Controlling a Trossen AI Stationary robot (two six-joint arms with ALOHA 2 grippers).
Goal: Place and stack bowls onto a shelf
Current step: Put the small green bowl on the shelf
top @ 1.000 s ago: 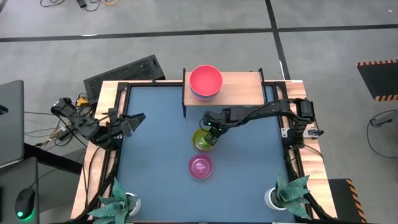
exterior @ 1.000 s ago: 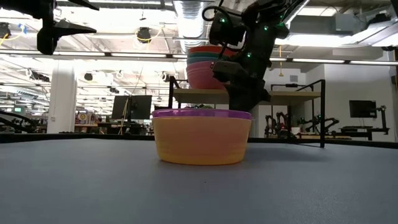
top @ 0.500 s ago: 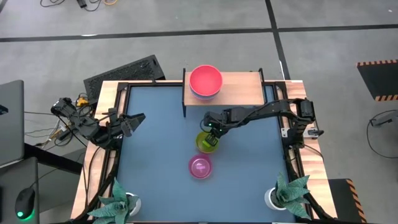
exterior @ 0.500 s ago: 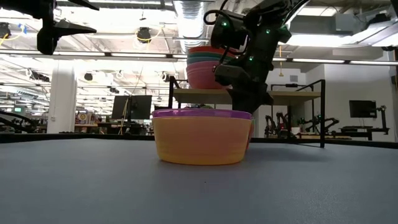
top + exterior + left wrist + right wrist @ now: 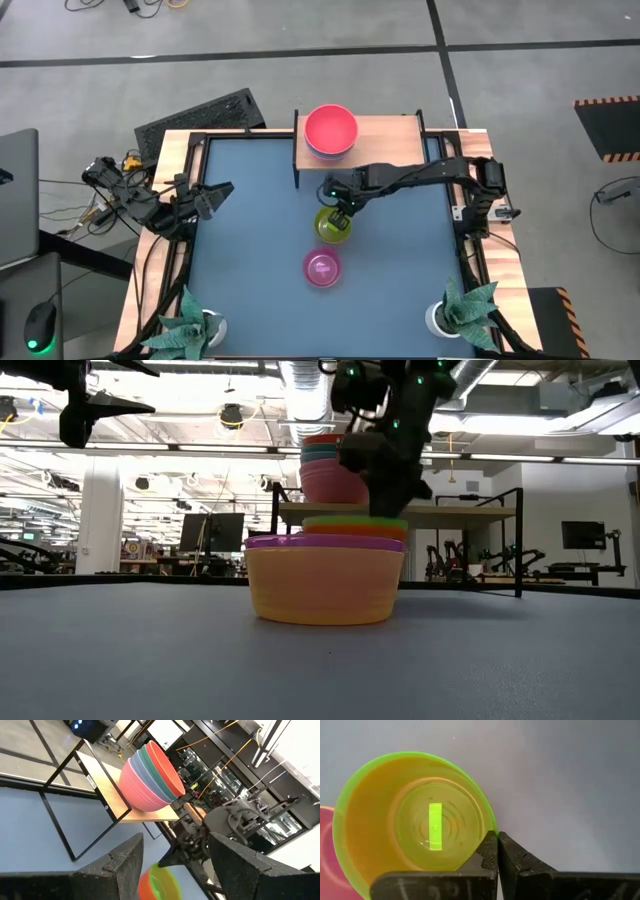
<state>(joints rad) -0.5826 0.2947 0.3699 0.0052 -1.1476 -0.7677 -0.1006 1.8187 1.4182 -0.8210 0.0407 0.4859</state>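
We found ourselves in a robotics lab set in a large open industrial hall. The blue desk (image 5: 260,250) with its wooden edge stood on a grey concrete floor crossed by dark lines, with hazard-striped tape (image 5: 607,102) at about 2 o'clock. Loose cables (image 5: 95,205) and a laptop (image 5: 15,195) lay at 9 o'clock beside the left arm's mount. Level across the desk, we saw exposed ceiling ducting (image 5: 300,390), long strip lights, a white column (image 5: 97,520) and monitors on stands (image 5: 222,530), with another screen (image 5: 581,535) towards 3 o'clock. Artificial plants in white pots (image 5: 440,318) marked the desk's near corners.
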